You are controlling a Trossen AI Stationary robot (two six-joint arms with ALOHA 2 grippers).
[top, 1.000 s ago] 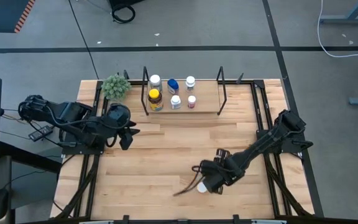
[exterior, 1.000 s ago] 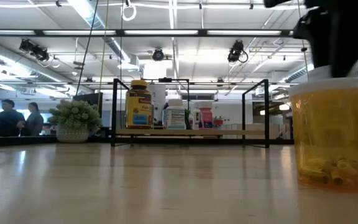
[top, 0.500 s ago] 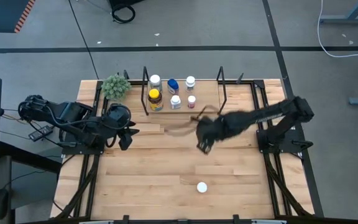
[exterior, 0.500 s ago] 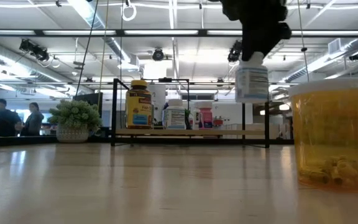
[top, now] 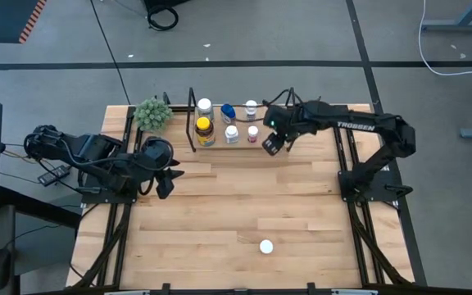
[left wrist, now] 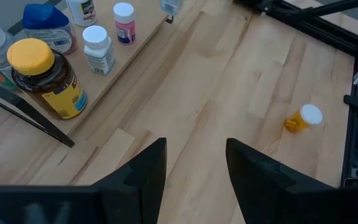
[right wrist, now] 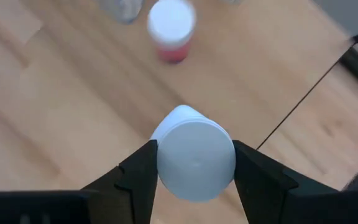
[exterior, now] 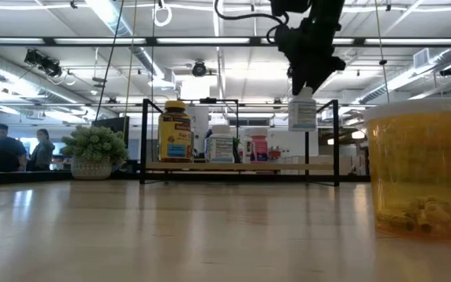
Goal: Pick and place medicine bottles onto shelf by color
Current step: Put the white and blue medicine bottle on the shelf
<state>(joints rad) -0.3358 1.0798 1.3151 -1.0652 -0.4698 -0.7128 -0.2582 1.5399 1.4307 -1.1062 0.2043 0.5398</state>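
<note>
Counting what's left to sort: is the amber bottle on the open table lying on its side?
No, in the low view the amber bottle stands upright on the table, cap up.

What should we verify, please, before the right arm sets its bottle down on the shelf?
1. Grip: right gripper shut on the white bottle - ok.
2. Height: bottle hangs above the shelf, not touching - ok.
3. Landing spot: bare board beside the pink bottle - ok.
4. Left gripper open, parked away from the shelf - ok.
5. Remaining amber bottle stands on the table - ok.
6. Colour match of neighbours - cannot tell.
</note>
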